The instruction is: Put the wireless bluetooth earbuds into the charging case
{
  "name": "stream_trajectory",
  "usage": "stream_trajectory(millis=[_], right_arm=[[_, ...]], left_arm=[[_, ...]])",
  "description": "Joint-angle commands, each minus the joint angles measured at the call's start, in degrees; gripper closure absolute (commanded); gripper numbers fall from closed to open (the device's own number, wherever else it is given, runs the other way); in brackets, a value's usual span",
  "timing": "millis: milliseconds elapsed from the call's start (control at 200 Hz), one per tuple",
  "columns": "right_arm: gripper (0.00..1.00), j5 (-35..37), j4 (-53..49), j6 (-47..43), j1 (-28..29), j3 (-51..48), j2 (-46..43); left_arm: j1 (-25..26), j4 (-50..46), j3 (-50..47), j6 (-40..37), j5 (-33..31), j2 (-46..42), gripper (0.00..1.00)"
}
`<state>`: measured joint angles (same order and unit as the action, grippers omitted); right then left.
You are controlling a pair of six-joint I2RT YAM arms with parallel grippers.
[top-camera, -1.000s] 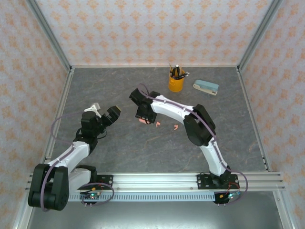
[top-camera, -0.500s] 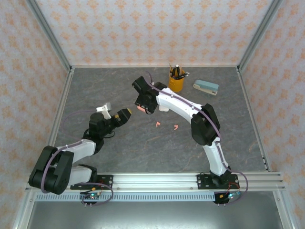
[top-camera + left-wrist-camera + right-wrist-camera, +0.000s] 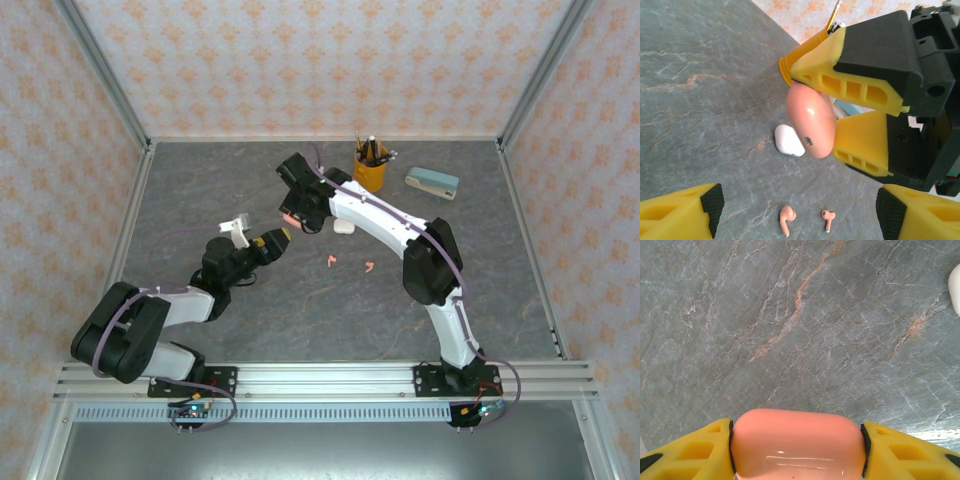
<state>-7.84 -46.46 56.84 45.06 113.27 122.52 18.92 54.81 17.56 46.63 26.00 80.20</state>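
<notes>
Salmon-pink charging case [image 3: 797, 445] clamped end-to-end in right gripper [image 3: 292, 215], off the table [image 3: 480, 290] | left gripper [image 3: 258, 233] wide, empty, facing it | pink earbuds [image 3: 786, 220] mid-table | tip: right holds level, left thumbs the lid seam gently.

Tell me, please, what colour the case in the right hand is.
The charging case is salmon pink, clearest in the right wrist view.
</notes>
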Motion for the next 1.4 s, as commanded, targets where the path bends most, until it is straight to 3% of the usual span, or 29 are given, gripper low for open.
stream_trajectory(millis=[0, 380, 591, 756, 881, 1091, 1396], right_arm=[[0.54, -0.39, 1.45, 1.68, -0.23, 0.69, -3.41], [0.54, -0.99, 3.46, 2.75, -0.24, -2.5, -4.68], [0.52, 2.01, 3.45, 2.52, -1.09, -5.67, -5.82], [0.44, 3.06, 4.44, 1.61, -2.06, -8.2, -6.66], [0.38, 3.71, 4.88, -0.51, -2.08, -8.72, -6.17], [0.33, 1.78, 5.97, -4.44, -1.99, -10.18, -5.61], [0.32, -0.73, 10.04, -7.85, -1.99, -17.65, -10.12]], left_arm=[[0.79, 5.14, 1.9, 0.34, -3.18, 1.67, 0.2], [1.47, 9.47, 5.2, 1.59, -4.36, 7.86, 0.26], [0.38, 3.76, 2.18, -0.16, -9.96, -0.11, 0.18], [-4.6, -18.89, 4.29, -0.86, -20.0, -12.17, 0.05], [-11.09, -33.87, 9.84, -1.33, -20.86, -14.87, 0.0], [-15.08, -50.19, 21.37, -5.01, -20.29, -6.56, 0.0], [-17.24, -61.56, 36.81, -11.73, -18.96, 9.84, 0.0]])
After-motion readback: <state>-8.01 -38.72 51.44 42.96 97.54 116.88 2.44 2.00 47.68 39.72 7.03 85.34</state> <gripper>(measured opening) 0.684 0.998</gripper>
